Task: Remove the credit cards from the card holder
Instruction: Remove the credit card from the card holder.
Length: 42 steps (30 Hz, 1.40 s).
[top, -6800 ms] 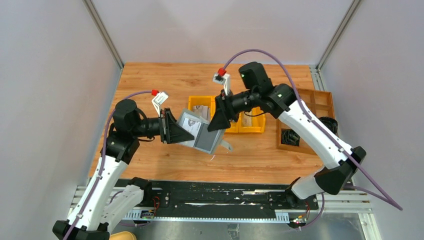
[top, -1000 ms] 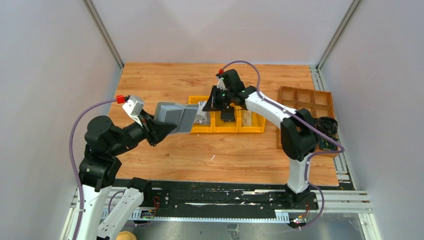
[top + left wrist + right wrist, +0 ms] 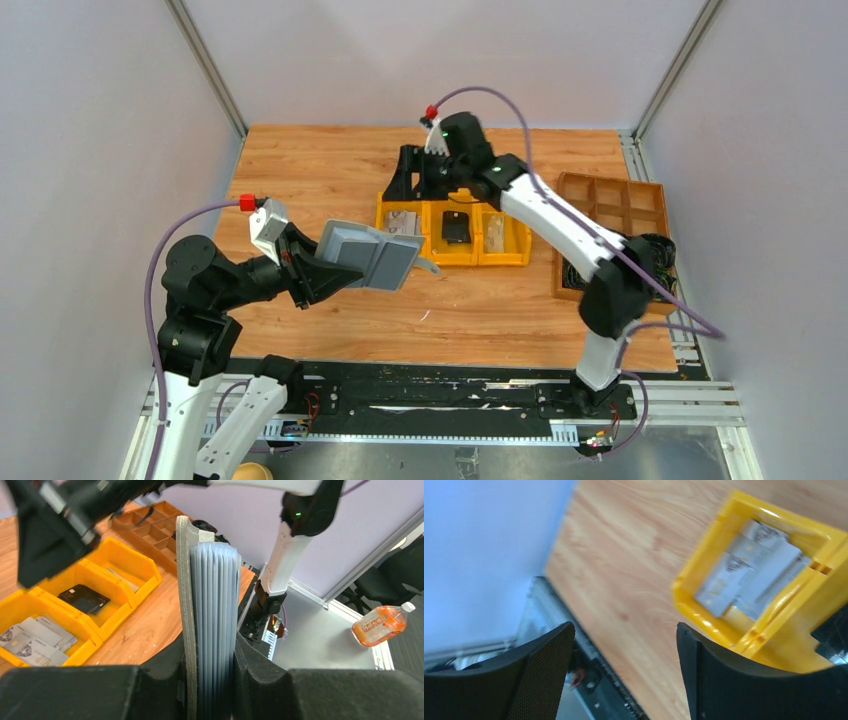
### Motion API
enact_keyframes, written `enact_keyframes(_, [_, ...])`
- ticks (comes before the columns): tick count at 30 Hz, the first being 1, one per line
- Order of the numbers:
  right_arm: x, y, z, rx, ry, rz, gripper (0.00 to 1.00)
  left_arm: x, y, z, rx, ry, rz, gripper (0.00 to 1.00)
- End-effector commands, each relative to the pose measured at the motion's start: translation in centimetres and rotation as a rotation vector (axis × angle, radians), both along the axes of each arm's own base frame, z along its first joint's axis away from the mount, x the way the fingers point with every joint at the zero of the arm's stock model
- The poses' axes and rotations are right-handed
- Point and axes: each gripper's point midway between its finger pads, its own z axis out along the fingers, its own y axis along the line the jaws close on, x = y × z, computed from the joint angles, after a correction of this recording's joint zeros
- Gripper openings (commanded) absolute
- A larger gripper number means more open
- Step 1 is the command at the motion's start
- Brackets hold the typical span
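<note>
My left gripper is shut on the grey card holder and holds it open above the table, in front of the yellow bin tray. In the left wrist view the holder stands edge-on between my fingers, its ribbed pockets showing. Several pale credit cards lie in the tray's left compartment; they also show in the left wrist view and the right wrist view. My right gripper is open and empty, raised behind the tray's left end; in its own view nothing is between the jaws.
A black chunky object lies in the tray's middle compartment, and flat items lie in the right one. A brown divided organiser and dark cables are at the right edge. An orange bottle lies off the table.
My right gripper has come down from the holder and moved back and left. My left gripper has carried the holder a little left and up. Earlier both grippers met at the holder.
</note>
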Motion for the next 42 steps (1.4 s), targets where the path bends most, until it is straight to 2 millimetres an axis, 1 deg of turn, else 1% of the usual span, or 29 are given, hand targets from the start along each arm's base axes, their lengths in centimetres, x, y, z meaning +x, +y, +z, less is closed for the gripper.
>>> enact_keyframes(1, [-4.9,-2.1,12.8,0.313,-0.185,0.16,0.79,-0.8,-0.3,1.4,-0.018,-0.06,-0.047,0.0])
enact_keyframes(3, [-7.7,-3.1,16.1,0.471,-0.191,0.246,0.8,-0.8,-0.4,1.3,-0.018,-0.052,-0.055,0.0])
enact_keyframes(4, [-9.2,-3.6,18.0,0.543,-0.229,0.293,0.81,-0.8,-0.4,1.1,-0.017,-0.046,-0.058,0.0])
enact_keyframes(5, [-10.4,-3.7,18.9,0.584,-0.23,0.337,0.81,-0.7,-0.4,1.0,-0.015,-0.046,-0.058,0.0])
enact_keyframes(7, [-13.3,-4.0,20.0,0.653,-0.216,0.422,0.82,-0.5,-0.4,0.7,-0.013,-0.041,-0.053,0.0])
enact_keyframes(9, [-15.8,-4.1,20.6,0.698,-0.208,0.5,0.82,-0.3,-0.4,0.5,-0.012,-0.035,-0.051,0.0])
enact_keyframes(11, [-17.6,-3.9,20.7,0.71,-0.205,0.541,0.82,-0.1,-0.5,0.4,-0.01,-0.028,-0.05,0.0])
enact_keyframes(14, [-20.1,-3.2,20.0,0.696,-0.196,0.61,0.83,0.0,-0.5,0.2,-0.007,-0.025,-0.049,0.0])
enact_keyframes(18, [-22.6,-2.3,19.3,0.695,-0.189,0.686,0.83,0.3,-0.5,0.1,-0.001,-0.025,-0.042,0.0])
enact_keyframes(22, [-23.9,-1.7,18.4,0.676,-0.179,0.722,0.83,0.7,-0.3,0.0,0.012,-0.033,-0.019,0.0])
enact_keyframes(24, [-24.0,-1.4,17.9,0.653,-0.178,0.719,0.82,0.8,-0.3,-0.1,0.017,-0.035,-0.014,0.0])
enact_keyframes(26, [-23.7,-1.1,17.1,0.621,-0.182,0.696,0.73,0.9,-0.3,-0.1,0.018,-0.035,-0.014,0.0])
enact_keyframes(28, [-23.0,-0.8,16.6,0.601,-0.186,0.662,0.59,0.8,-0.3,-0.1,0.018,-0.033,-0.015,0.0])
enact_keyframes(32, [-21.7,-0.6,16.1,0.562,-0.209,0.586,0.25,0.6,-0.2,-0.3,0.027,-0.035,-0.02,0.0])
enact_keyframes(33, [-21.4,-0.6,16.2,0.552,-0.217,0.569,0.18,0.4,-0.3,-0.4,0.027,-0.033,-0.028,0.03])
enact_keyframes(34, [-21.1,-0.6,16.2,0.541,-0.224,0.552,0.12,0.3,-0.3,-0.5,0.027,-0.025,-0.036,0.1])
enact_keyframes(35, [-20.9,-0.7,16.2,0.532,-0.233,0.542,0.06,0.0,-0.4,-0.6,0.027,-0.018,-0.048,0.21])
enact_keyframes(36, [-20.8,-0.8,16.3,0.527,-0.241,0.533,0.05,-0.1,-0.4,-0.7,0.027,-0.01,-0.056,0.33])
enact_keyframes(37, [-20.7,-0.8,16.3,0.524,-0.248,0.528,0.01,-0.3,-0.4,-0.8,0.029,-0.002,-0.066,0.41])
enact_keyframes(38, [-20.6,-0.9,16.3,0.521,-0.254,0.523,0.0,-0.5,-0.5,-0.9,0.032,0.001,-0.076,0.45])
enact_keyframes(39, [-20.6,-1.0,16.3,0.518,-0.258,0.517,0.0,-0.6,-0.5,-1.0,0.036,0.0,-0.08,0.47])
enact_keyframes(42, [-20.4,-1.2,15.9,0.504,-0.256,0.51,0.0,-0.8,-0.4,-0.9,0.041,-0.001,-0.085,0.48])
